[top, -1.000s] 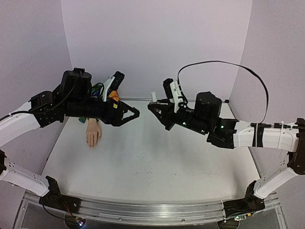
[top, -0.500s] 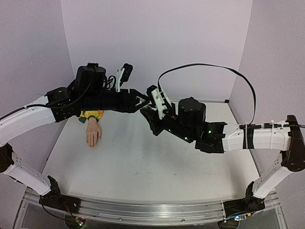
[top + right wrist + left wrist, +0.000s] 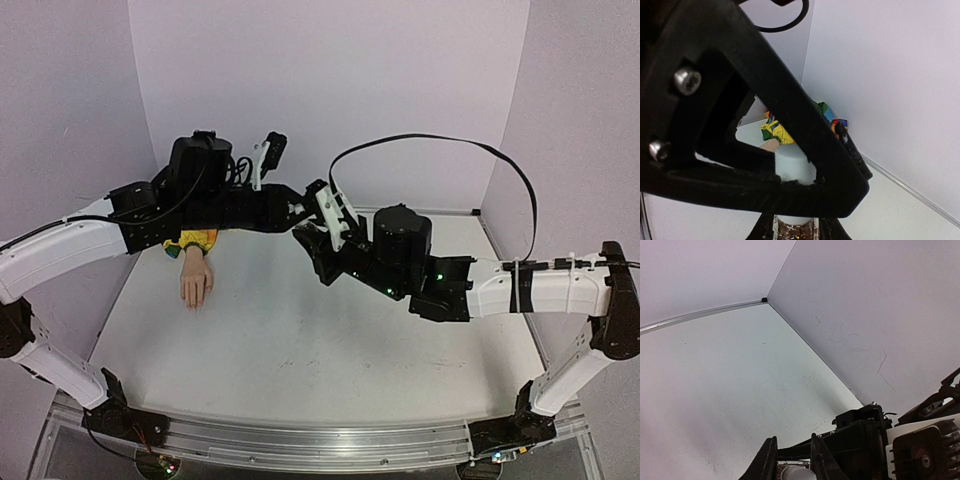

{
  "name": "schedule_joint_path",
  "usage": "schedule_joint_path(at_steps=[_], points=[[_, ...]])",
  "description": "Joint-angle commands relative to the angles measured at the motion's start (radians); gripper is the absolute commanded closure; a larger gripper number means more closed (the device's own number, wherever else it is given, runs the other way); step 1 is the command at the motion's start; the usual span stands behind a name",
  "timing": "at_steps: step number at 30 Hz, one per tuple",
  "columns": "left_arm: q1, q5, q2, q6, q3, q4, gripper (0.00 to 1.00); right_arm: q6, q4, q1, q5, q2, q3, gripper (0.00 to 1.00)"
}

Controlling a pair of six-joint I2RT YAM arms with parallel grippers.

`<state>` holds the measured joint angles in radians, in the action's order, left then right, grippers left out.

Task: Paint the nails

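Left jaws: the left gripper (image 3: 793, 450) sits around the white cap (image 3: 795, 162), one finger on each side. Both look to touch it, but how firmly cannot be told.
Right jaws: the right gripper (image 3: 794, 232) is clamped on the glitter bottle (image 3: 792, 223), directly under the cap.
Step in hand: probably unscrewing the cap to free the brush.
Doing it well: seat the grip square on the cap before turning. Twist about the bottle's own axis with the right arm rigid, then lift straight out so the brush clears the neck.
Risk: a slipping cap or a tilted bottle could spill polish.
Nails: the nails (image 3: 193, 302) are on the mannequin hand (image 3: 196, 280), which lies flat on the table (image 3: 300, 350). They are well below the jaws, off toward the left arm's side and apart from both grippers.
Sleeve: the rainbow sleeve (image 3: 196, 240) is partly hidden under the left arm.
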<state>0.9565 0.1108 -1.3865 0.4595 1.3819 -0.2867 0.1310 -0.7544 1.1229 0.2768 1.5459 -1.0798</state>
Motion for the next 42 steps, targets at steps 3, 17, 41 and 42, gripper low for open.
schedule_joint_path(at_steps=[3,17,41,42], points=[[0.001,0.065,0.007,-0.018,0.008,0.054,0.88,-0.024,-0.053,0.008,0.013,-0.026,-0.074,1.0],[0.016,0.621,-0.03,-0.265,-0.083,0.027,1.0,-0.237,-0.074,-0.238,-0.962,-0.154,-0.117,1.0],[-0.078,0.395,0.177,-0.256,-0.14,0.016,0.2,-0.166,-0.056,-0.308,-0.864,-0.224,0.077,1.0],[-0.079,0.37,0.192,-0.24,-0.147,0.026,0.17,-0.157,-0.051,-0.307,-0.8,-0.223,0.086,1.0]])
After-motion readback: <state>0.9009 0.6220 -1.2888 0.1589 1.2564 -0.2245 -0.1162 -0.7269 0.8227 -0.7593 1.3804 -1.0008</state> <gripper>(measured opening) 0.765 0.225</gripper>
